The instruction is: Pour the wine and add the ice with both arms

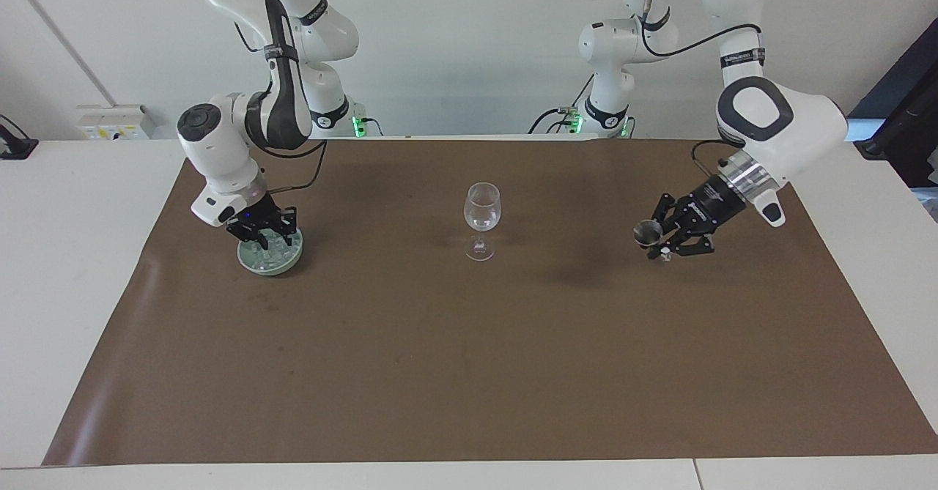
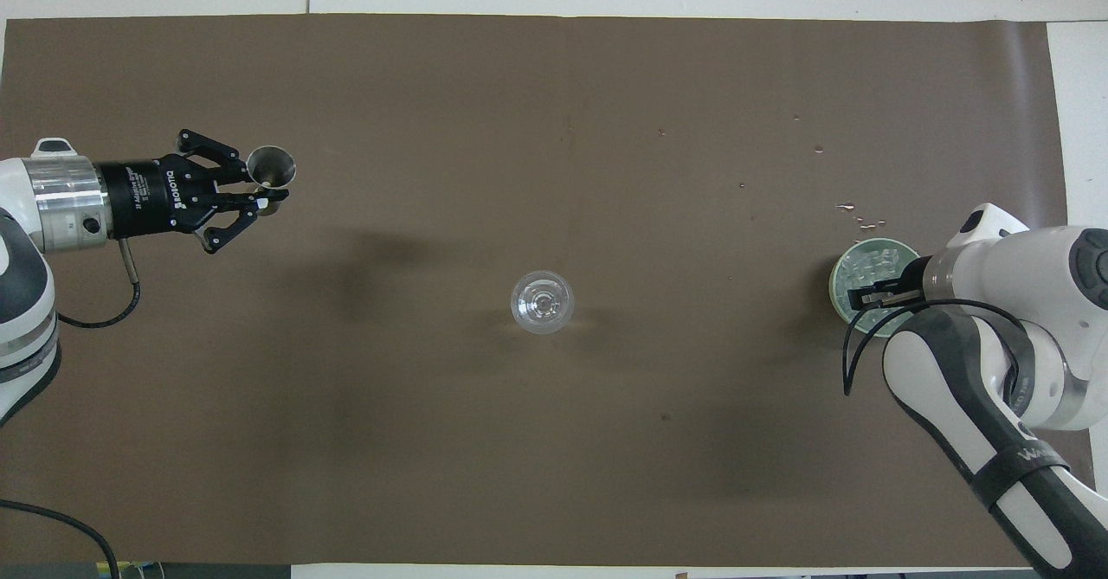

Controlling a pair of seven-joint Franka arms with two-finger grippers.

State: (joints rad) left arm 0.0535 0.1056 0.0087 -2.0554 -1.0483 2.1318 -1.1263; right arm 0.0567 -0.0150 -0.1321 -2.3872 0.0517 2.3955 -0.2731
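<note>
Ice (image 1: 270,250) in the green bowl (image 1: 249,259): right gripper (image 1: 265,235) is in it, jaws unreadable, so close gently. Left gripper (image 1: 663,245) clamps the jigger (image 1: 646,234); set it down upright.
</note>
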